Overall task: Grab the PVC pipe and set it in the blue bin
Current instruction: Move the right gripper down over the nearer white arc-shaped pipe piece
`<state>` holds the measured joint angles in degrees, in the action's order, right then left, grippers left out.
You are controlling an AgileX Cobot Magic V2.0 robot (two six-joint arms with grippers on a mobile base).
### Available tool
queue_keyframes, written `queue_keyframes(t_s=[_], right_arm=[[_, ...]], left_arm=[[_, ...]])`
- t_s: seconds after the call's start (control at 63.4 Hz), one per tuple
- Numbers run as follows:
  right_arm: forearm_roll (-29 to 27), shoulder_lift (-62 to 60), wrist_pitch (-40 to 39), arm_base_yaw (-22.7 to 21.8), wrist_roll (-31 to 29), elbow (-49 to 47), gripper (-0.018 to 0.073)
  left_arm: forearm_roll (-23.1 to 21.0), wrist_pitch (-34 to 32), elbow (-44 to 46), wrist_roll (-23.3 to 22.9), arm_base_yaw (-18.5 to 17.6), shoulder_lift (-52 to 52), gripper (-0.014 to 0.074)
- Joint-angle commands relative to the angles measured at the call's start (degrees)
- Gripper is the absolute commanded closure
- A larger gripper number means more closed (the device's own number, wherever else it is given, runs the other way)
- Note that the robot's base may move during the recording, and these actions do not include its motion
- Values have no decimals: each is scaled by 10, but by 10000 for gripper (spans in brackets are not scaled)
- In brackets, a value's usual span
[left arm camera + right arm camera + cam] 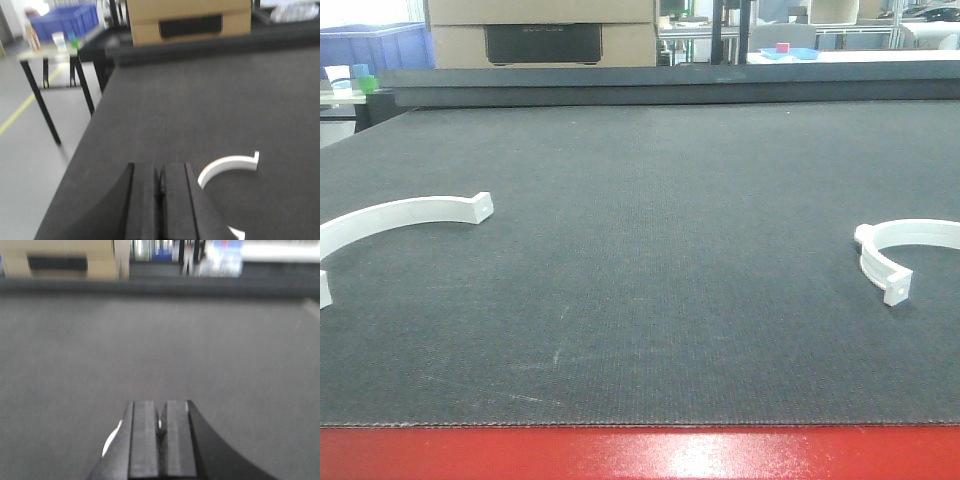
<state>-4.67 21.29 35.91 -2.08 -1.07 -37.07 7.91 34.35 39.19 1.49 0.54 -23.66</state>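
Starting nearest the robot, the left gripper is shown with its fingers pressed together. Only a thin seam is left between them, and nothing is held. The right gripper is likewise closed on nothing. A white sliver beside its left finger is too blurred to be identified.

A red table edge is seen along the bottom of the front view, and a dark mat is laid beyond it. Two white curved PVC pieces are laid flat on the mat, well apart.

The left PVC piece is placed at the left margin, just ahead and to the right of the left gripper. Its long axis runs left to right, its hollow side is turned toward the near edge, and its lugged end is pointed right. Its bend is cut off by the frame.

The right PVC piece is placed at the right margin as a C with its mouth turned right. One lugged end is pointed at the near edge, and the other is cropped.

A cardboard box is stood behind the mat's back rim. The blue bin is seen off the mat past the far-left corner, near a side table. It is partly cropped, and whether it rests on that table cannot be told.
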Motion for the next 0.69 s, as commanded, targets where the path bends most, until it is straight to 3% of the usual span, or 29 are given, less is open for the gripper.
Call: queue_keyframes(t_s=[0.0, 0.142, 0.252, 0.426, 0.678], right_arm=[[-18, 85, 44, 0, -6, -45, 713], [-19, 229, 136, 0, -6, -114, 713], [-17, 309, 164, 0, -6, -140, 713], [-15, 410, 161, 0, -6, -142, 713], [-22, 547, 175, 0, -6, -150, 713]], left_arm=[[3, 65, 56, -1, -2, -87, 707], [3, 181, 138, -1, -2, -220, 707], [0, 232, 168, -1, -2, -298, 707], [-10, 231, 171, -1, -2, -391, 707], [-88, 233, 171, -1, -2, -486, 707]])
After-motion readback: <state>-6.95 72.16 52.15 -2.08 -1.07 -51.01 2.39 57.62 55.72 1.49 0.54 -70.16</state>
